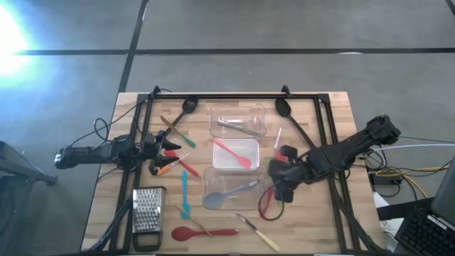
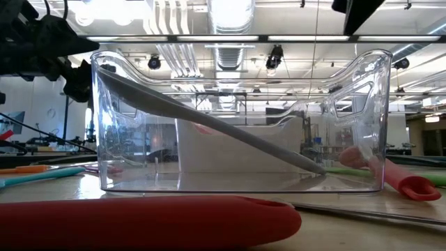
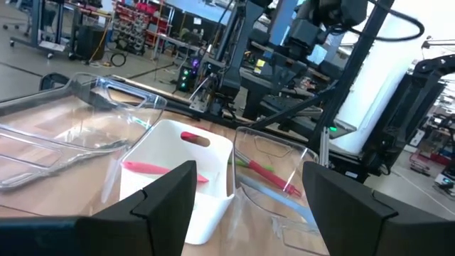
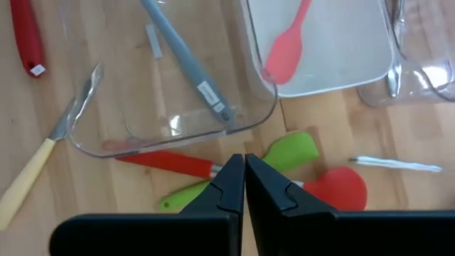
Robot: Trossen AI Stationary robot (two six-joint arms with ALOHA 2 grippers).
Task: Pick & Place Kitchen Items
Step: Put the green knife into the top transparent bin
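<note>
Honestly, barely started: three tubs (image 1: 238, 119) hold one utensil each, many remain. Right gripper (image 4: 244, 186) clenched empty; left gripper (image 3: 249, 195) released.

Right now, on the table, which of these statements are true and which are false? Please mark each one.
1. The right end effector is shut. True.
2. A pink spatula lies in the white tub. True.
3. The box grater stands inside a clear tub. False: it lies on the bare table, at the left near corner.
4. The left end effector holds the metal tongs. False: it is open and empty; the tongs lie in the far clear tub.
5. A grey spoon lies in the near clear tub. True.
</note>
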